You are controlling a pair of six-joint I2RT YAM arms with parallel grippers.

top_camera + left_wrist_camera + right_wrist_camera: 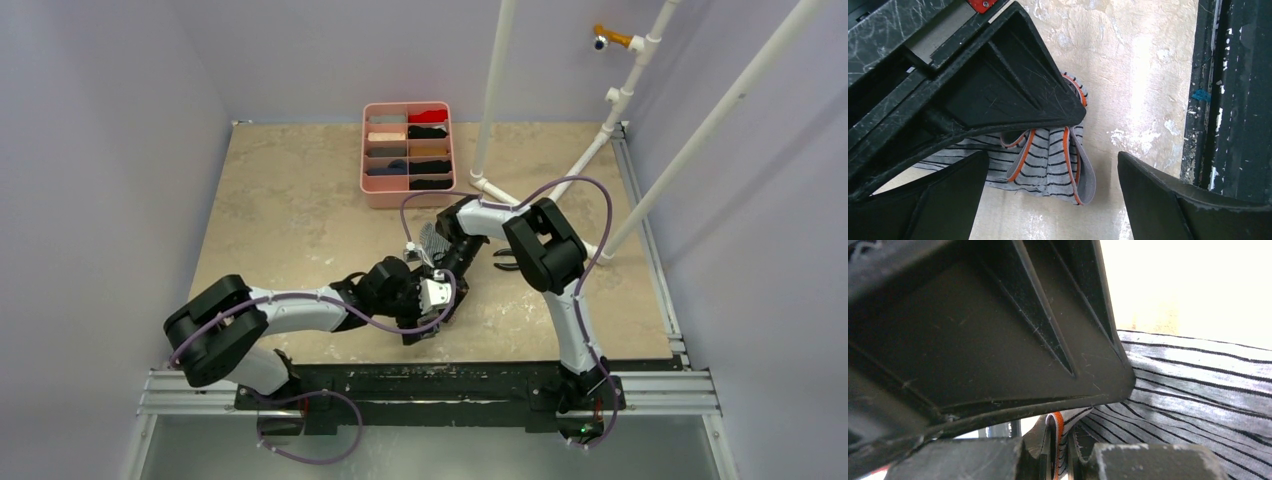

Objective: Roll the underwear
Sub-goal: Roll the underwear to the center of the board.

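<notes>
The striped underwear [1048, 165] is lying bunched on the table [1128, 75], apparently not yet rolled; the right claw [1060, 455] is pinching its orange-edged fold while the left claw [1053, 200] is hovering, spread wide.

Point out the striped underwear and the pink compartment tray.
striped underwear [1048, 166]: left wrist view, on its grey striped middle fold.
pink compartment tray [408, 201]: top external view, on its near rim.

Top camera sat high behind my two bases, looking down and forward over the whole desk [290, 200]. Left wrist camera faced down at the desk from close range. Right wrist camera sat closer still, almost against the striped underwear [1198, 385], which both wrist views shared.
</notes>
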